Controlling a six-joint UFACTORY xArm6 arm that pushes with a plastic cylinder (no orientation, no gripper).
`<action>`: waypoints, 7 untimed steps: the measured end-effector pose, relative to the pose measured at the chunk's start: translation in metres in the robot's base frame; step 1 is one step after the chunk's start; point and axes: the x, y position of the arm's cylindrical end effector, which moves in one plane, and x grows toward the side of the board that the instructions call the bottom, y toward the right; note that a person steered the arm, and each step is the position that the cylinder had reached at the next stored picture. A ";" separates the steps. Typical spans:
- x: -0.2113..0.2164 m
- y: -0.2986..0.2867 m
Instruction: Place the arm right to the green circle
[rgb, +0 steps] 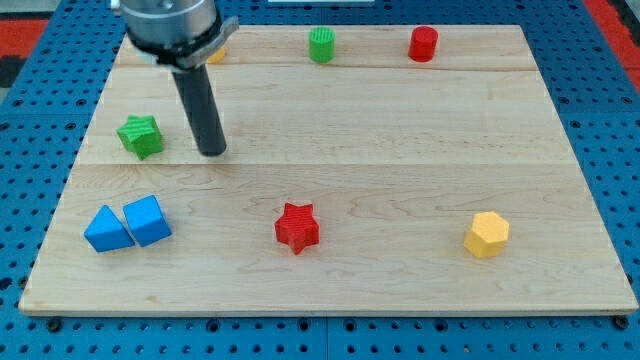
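End effector: a jawless rod whose tip, gripping nothing, rests at 3 o'clock of one green star. Green circle, one, stands at the table's 12 o'clock edge. Also counted: two blue blocks, one red star, one red cylinder, two yellow blocks.

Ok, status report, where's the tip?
My tip beside green star, on its right. Green circle far off, view's top. Path to its right side open.

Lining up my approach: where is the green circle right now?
The green circle stands near the board's top edge, just left of centre in the view, with the red circle to its right; my tip is well down-left, beside the green star.
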 end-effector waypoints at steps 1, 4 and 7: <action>-0.036 -0.036; 0.050 -0.076; -0.024 0.041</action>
